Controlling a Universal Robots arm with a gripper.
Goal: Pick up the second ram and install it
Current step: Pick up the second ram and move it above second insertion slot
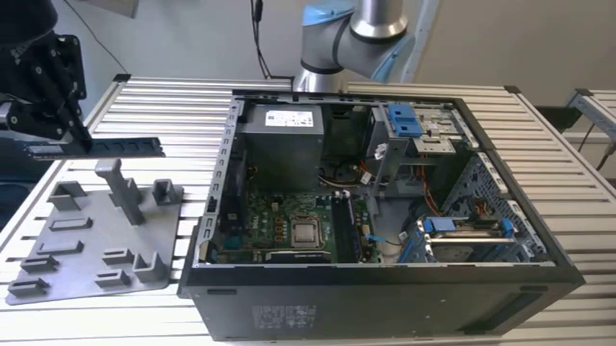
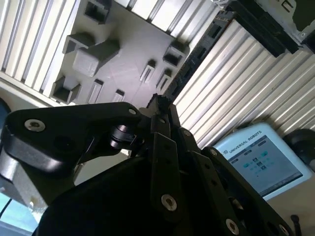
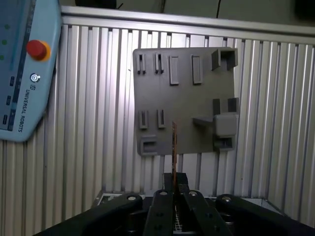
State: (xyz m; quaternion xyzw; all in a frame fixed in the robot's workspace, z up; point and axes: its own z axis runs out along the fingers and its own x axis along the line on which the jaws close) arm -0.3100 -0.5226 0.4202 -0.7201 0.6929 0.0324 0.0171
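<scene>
The jaws are clamped near the middle of the second ram (image 1: 120, 147), held level above the grey tray (image 1: 91, 249). It looks light and stiff but fragile; best gripped by its edges.

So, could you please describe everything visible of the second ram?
The second ram is a long, thin, flat dark board with a row of small chips along its face. The gripper is shut on it near its middle, holding it level in the air above the grey tray, to the exterior view's left of the open computer case. In the first wrist view it shows edge-on, a narrow blade with a coppery edge.
</scene>
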